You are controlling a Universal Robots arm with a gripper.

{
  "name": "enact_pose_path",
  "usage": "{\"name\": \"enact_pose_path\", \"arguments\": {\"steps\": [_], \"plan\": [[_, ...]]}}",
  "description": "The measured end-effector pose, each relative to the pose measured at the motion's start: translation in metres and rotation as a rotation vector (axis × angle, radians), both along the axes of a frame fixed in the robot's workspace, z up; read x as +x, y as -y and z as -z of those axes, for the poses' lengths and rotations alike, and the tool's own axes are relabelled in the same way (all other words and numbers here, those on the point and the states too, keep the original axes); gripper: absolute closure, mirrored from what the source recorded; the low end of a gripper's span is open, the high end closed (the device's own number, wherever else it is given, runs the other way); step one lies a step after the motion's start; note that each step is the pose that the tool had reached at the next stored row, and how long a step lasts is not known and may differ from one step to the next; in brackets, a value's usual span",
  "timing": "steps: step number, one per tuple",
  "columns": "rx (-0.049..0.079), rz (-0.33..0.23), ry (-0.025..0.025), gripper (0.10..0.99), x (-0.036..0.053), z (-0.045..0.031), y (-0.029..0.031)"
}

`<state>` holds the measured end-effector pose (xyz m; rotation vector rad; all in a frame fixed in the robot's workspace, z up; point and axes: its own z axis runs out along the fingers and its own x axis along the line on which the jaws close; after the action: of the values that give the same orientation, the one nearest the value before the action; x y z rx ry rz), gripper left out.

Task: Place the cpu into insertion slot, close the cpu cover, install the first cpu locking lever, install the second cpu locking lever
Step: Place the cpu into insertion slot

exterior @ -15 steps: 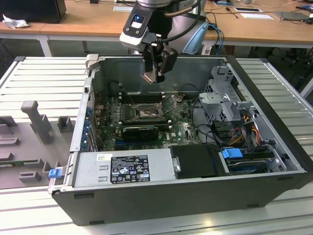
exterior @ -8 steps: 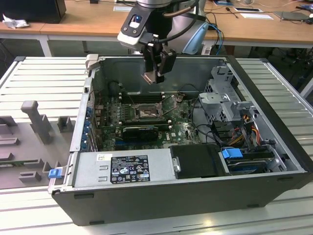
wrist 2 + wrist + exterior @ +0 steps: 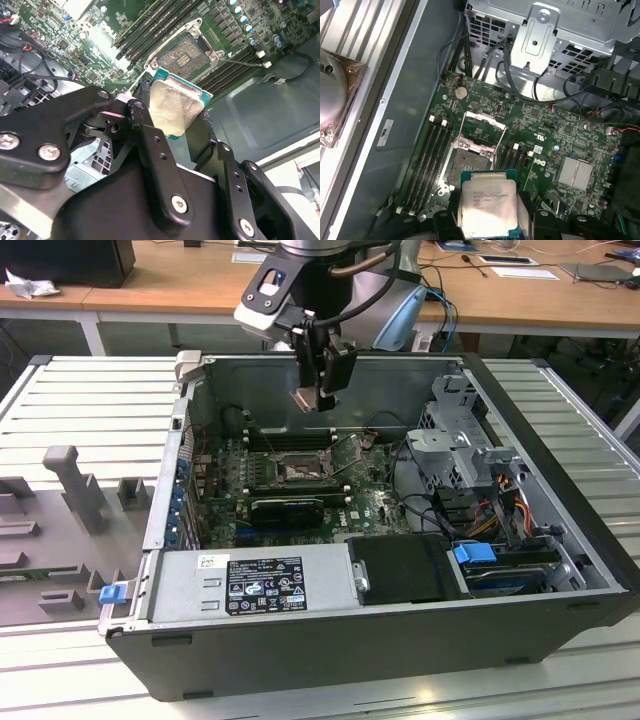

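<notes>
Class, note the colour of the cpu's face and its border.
The cpu has a pale silver-beige face and teal-green border; clearest in the second wrist view.

In the first wrist view, one edge of the small flat square chip with the pale beige-silver face, the cpu (image 3: pixel 488 210), is cut off by the picture's edge. The side of the square silver-framed motherboard socket, the insertion slot (image 3: pixel 468 161), that faces the chip is hidden behind it.

In the second wrist view, the part of the slot's frame toward the cpu is likewise covered by the chip. The chip's two clamped edges are hidden by the black metal fingers (image 3: pixel 150 140) of the gripper (image 3: pixel 174 111).

In the exterior view, the slot's pin field is too small to be made out. The grey and black robot arm (image 3: pixel 310 255) above the slot is cut off by the picture's edge.
</notes>
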<state>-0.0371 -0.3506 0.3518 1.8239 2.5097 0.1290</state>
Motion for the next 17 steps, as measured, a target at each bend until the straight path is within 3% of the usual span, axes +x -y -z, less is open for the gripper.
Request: {"name": "enact_pose_path", "arguments": {"steps": [17], "plan": [[0.000,0.111,0.0000,0.557,0.0000,0.0005,0.0000]]}}
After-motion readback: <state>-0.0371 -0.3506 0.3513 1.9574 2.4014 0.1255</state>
